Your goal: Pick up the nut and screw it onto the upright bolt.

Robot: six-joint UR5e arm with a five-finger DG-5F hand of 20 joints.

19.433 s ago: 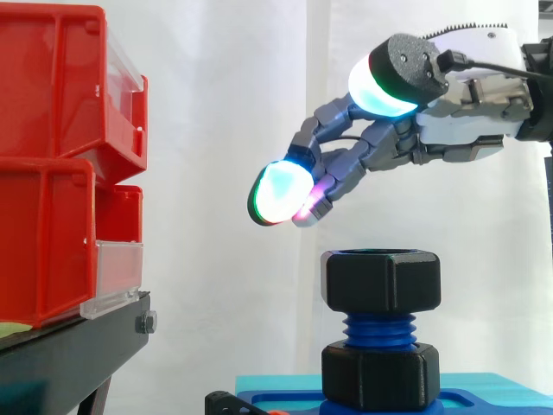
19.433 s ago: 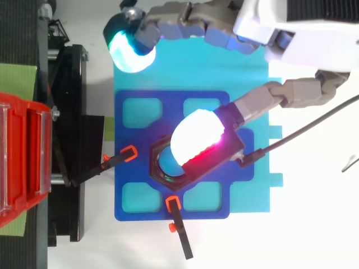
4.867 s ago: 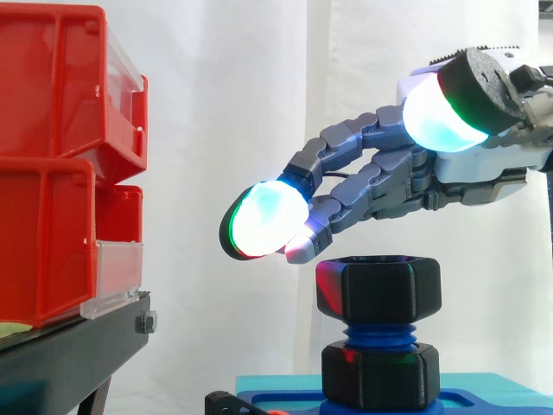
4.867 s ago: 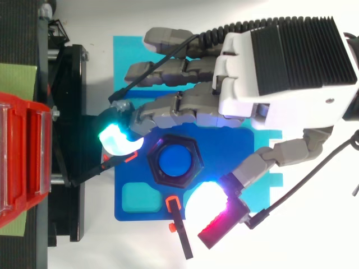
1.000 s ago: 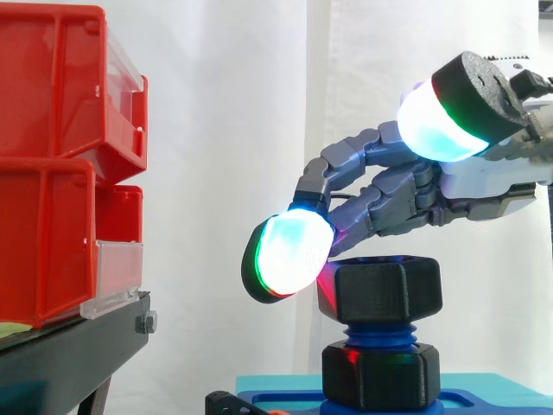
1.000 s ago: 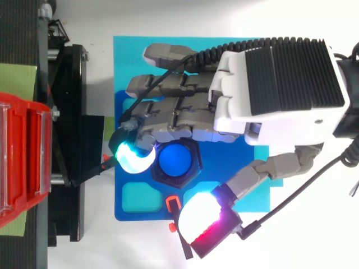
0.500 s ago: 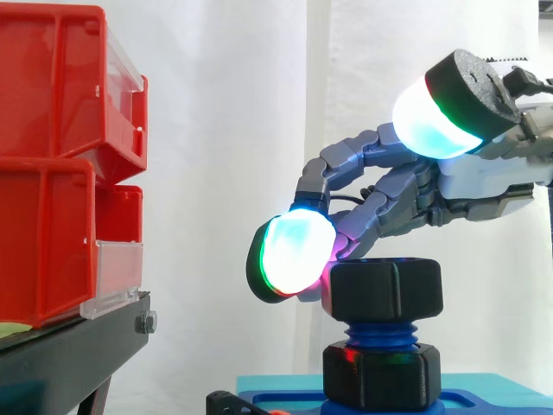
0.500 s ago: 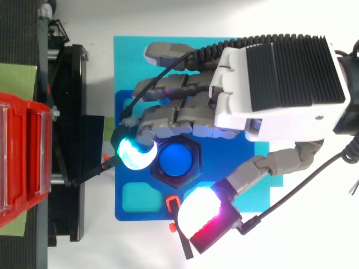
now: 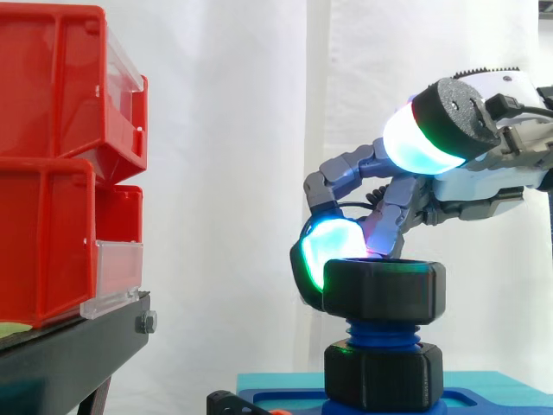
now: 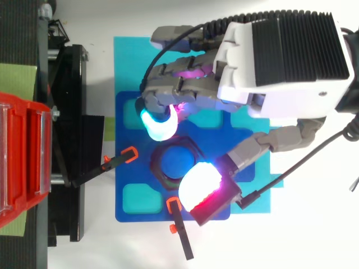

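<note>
We see the black hexagonal nut (image 9: pixel 383 290) sitting on the upper end of the upright blue bolt (image 9: pixel 380 333), with a short run of thread showing between it and a black hexagonal collar (image 9: pixel 380 376) at the bolt's foot. From above, the bolt's blue top appears inside the nut's opening.

The hand (image 10: pixel 280 56) reaches in from the right of the side view, with its fingers curled down round the nut. One cyan-green fingertip (image 9: pixel 333 249) lies against the nut's left flank, partly hidden behind it (we take it to be touching, though the contact itself is out of sight). In the top view the same pad sits just beside the nut's upper-left edge. The thumb pad (image 10: pixel 197 188), glowing white and red, overlaps the nut's lower-right corner from above. From the side it stands higher than the nut's top face.

The bolt rises from a dark blue plate (image 10: pixel 134 216), which lies on a cyan plate (image 10: pixel 126 61) on the white worktop (image 10: pixel 320 238). Two black clips with orange tips (image 10: pixel 129 154) point towards the nut from the left and from below. Red bins (image 9: pixel 52 164) are stacked on a black stand (image 9: pixel 69 354) well to the left.
</note>
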